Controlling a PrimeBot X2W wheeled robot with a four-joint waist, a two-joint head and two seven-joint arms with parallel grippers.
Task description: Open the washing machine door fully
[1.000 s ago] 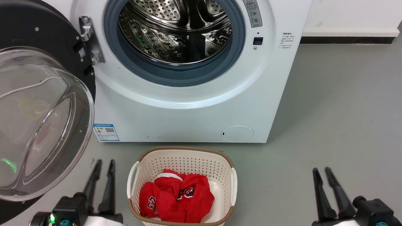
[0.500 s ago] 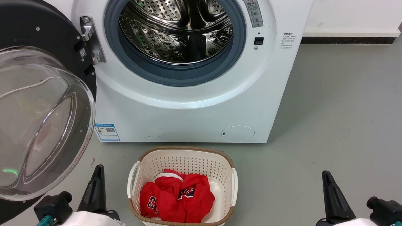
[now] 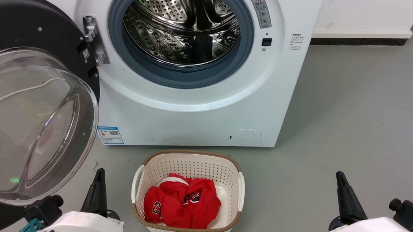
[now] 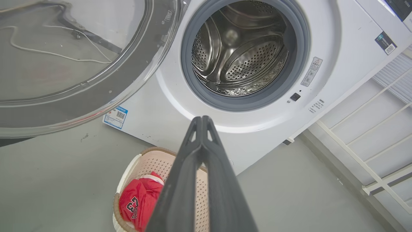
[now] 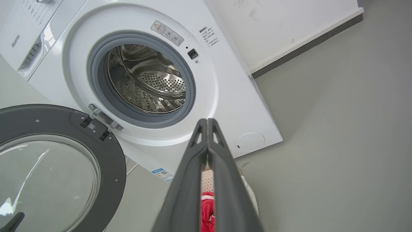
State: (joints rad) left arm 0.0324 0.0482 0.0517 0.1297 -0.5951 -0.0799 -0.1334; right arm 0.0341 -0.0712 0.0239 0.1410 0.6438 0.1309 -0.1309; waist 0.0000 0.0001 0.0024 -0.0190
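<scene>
— Washing machine door (image 3: 35,115), round glossy black glass-bowled disc, is hanging wide left of the white boxy washing machine (image 3: 193,108).
— Left gripper (image 3: 97,191) and right gripper (image 3: 345,200) are hovering pinched shut, empty, before it; I'm advising only gentle rim-nudging.

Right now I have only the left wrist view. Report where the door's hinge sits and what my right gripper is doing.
Observer: In the head view, the washing machine door hangs from a metal hinge just left of the drum opening, swung clear of it.
Operator: Now the right gripper.
Observer: The right gripper is shut on nothing. It is aimed at the front of the washing machine but apart from it.
Operator: Place it against the basket.
Observer: In the head view, the laundry basket stands between the left gripper and the right one.
</scene>
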